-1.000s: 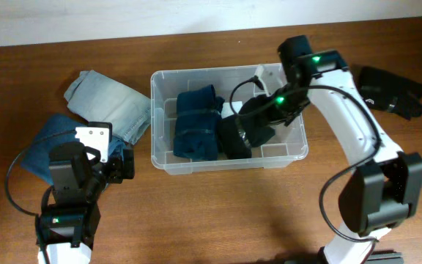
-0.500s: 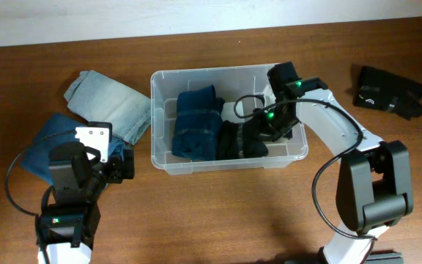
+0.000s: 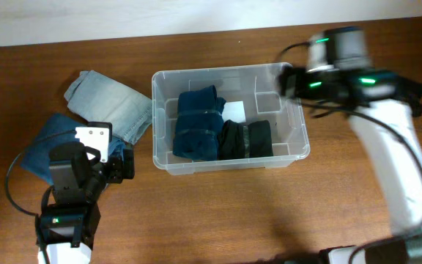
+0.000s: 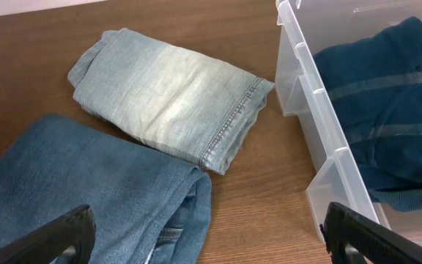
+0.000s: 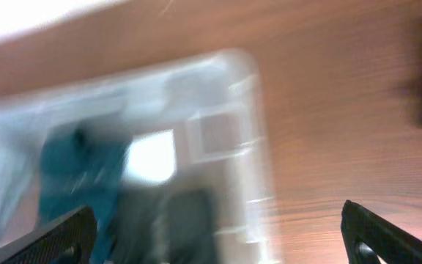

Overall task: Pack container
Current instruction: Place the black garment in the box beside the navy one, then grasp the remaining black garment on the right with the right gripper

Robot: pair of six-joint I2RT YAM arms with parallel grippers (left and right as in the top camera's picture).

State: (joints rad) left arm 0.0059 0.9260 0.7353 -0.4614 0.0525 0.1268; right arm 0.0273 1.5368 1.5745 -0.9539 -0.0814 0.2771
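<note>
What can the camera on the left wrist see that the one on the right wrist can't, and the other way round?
Only the left wrist view shows the two folded pairs of jeans: the light blue jeans and the darker blue jeans in front of them. Only the right wrist view, which is badly blurred, shows the black garment. Both views show the clear container, the dark blue garment lying in it and the wooden table.
</note>
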